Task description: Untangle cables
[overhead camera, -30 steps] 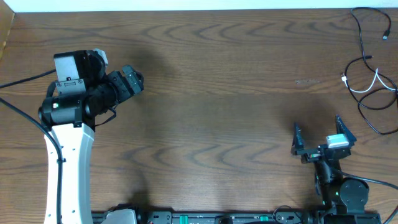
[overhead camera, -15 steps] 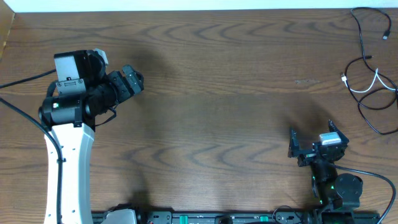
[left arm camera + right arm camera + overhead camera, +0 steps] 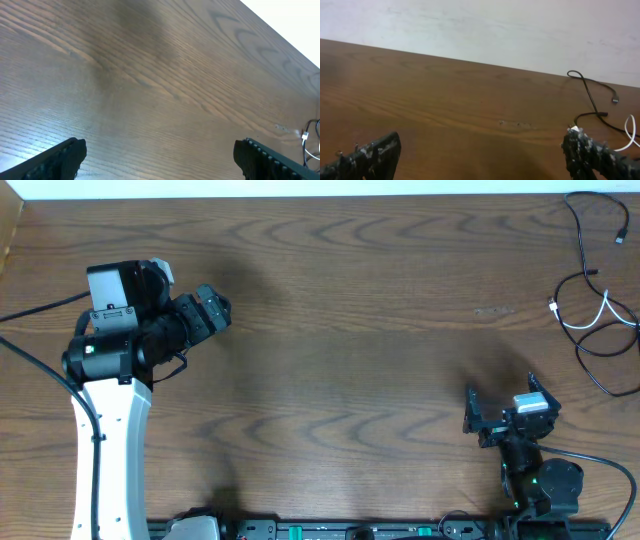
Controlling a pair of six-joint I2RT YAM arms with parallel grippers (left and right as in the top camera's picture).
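Lying near the table's (image 3: 350, 300) far right edge, the cables (image 3: 590, 275) run partly out of frame, black loops crossing a short white cord (image 3: 604, 310). The left gripper (image 3: 160, 146) and right gripper (image 3: 481, 140) gape wide, empty, well apart from them.

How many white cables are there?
1. The white cable lies at the far right edge of the table, mixed in with the black cables. Part of it may run out of view.
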